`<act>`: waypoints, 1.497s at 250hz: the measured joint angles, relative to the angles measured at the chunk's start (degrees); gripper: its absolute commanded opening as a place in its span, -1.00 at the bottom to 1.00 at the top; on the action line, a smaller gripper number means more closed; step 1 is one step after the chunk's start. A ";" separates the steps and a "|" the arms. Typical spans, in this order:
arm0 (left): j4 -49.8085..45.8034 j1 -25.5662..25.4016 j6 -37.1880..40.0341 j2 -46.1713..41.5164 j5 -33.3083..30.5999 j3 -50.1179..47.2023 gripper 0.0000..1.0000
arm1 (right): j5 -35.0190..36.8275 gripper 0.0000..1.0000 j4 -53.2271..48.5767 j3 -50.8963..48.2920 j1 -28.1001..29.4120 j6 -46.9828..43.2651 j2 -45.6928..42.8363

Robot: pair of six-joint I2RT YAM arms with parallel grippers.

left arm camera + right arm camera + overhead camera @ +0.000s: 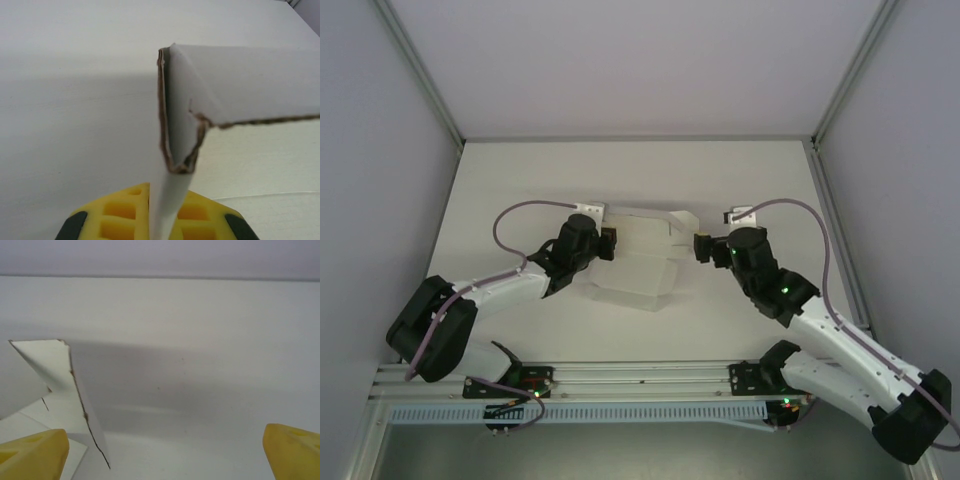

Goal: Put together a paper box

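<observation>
The paper box (642, 258) is an off-white, partly folded sheet lying mid-table between the two arms. My left gripper (611, 243) is at the sheet's left side. In the left wrist view its yellow fingers (117, 212) are shut on a thin flap, and beyond them a folded panel of the paper box (240, 85) stands up with raw brown edges. My right gripper (699, 245) sits just off the sheet's right edge. In the right wrist view it (165, 457) is open wide with nothing between its fingers, and a raised flap of the paper box (50, 367) stands at the left, by the left finger.
The white tabletop (520, 190) is enclosed by grey walls and metal frame posts at the left and right. A slotted rail (640, 375) runs along the near edge by the arm bases. Cables loop above both wrists.
</observation>
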 measured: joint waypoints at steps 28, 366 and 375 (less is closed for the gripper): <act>-0.50 0.00 0.07 0.00 -0.15 0.00 -1.00 | -1.55 0.99 0.24 -1.07 -1.70 0.44 -1.68; 1.03 0.02 -1.77 0.33 0.11 0.00 -1.00 | -18.56 1.00 17.33 0.81 1.62 2.95 12.92; 1.01 0.02 -1.81 0.22 -0.22 0.00 -1.00 | -17.75 1.00 15.67 0.63 1.62 3.28 11.26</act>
